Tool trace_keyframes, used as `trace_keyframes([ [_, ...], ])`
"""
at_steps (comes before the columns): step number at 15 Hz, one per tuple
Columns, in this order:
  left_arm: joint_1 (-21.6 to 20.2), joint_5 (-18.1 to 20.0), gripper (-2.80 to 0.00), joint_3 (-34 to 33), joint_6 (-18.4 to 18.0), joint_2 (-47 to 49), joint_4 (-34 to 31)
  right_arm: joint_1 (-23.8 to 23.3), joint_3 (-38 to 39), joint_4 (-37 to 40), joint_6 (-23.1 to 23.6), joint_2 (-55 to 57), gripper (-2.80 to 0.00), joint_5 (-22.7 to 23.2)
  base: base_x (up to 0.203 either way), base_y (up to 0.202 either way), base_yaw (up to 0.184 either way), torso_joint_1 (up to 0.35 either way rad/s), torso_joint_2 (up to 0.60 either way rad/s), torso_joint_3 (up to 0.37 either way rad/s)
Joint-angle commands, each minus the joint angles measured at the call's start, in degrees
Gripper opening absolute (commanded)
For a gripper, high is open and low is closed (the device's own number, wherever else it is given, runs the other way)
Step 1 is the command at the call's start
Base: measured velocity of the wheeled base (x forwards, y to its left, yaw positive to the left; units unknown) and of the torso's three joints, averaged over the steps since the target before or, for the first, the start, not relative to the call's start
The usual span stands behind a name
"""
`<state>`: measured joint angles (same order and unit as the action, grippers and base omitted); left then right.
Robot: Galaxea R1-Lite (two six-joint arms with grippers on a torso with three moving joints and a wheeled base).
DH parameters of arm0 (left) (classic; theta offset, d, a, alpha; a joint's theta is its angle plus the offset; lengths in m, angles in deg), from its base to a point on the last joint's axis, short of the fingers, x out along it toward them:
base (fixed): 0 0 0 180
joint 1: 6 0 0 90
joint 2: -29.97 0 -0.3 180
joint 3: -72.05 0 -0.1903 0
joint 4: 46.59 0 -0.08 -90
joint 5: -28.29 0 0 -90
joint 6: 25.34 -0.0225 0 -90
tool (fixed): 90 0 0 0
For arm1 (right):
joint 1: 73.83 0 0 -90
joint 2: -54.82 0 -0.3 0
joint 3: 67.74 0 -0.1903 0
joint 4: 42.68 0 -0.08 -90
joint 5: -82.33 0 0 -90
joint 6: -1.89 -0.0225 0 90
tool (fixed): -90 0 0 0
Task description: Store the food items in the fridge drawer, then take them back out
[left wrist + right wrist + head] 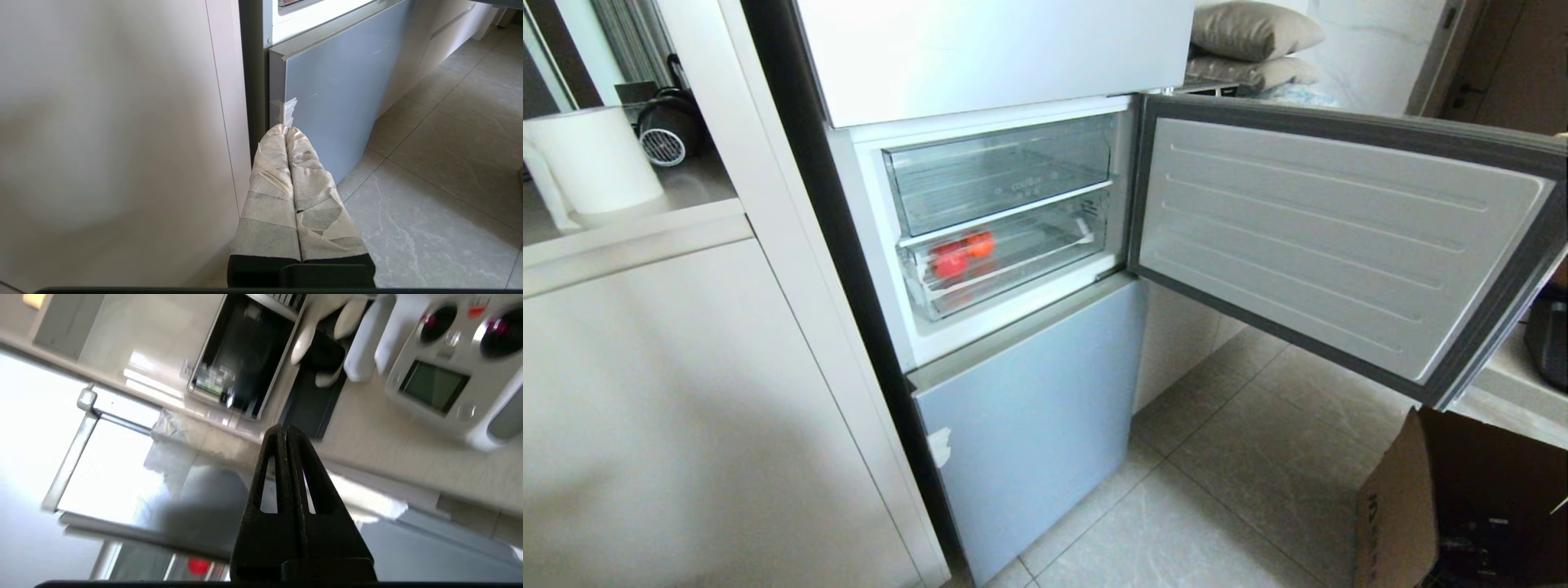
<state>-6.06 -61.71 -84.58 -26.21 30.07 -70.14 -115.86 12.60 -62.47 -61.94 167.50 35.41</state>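
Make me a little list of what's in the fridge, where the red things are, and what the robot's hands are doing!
fridge door: swung wide open
top drawer: taller, clear, looks empty
fridge drawer: shallower, clear, white strip on front, pushed in
food items: one red, one orange-red, side by side inside the fridge drawer, toward its left end
left gripper: shut, holding nothing, low by the blue-grey lower door
right gripper: shut, holding nothing, out of the head view

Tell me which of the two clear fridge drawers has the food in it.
The lower, shallower drawer, the one with the white strip along its front edge. The red piece and the orange-red piece show through its clear front; the taller drawer above shows no food.
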Motion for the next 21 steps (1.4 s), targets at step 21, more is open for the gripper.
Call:
trace_keyframes([
  [21,-0.03,0.0,-2.8,0.0,0.0,0.08,0.01,21.44,18.02,15.75,10.6,-21.15,-2.8,-38.11,0.0,0.0,0.0,0.0,0.0,0.0],
])
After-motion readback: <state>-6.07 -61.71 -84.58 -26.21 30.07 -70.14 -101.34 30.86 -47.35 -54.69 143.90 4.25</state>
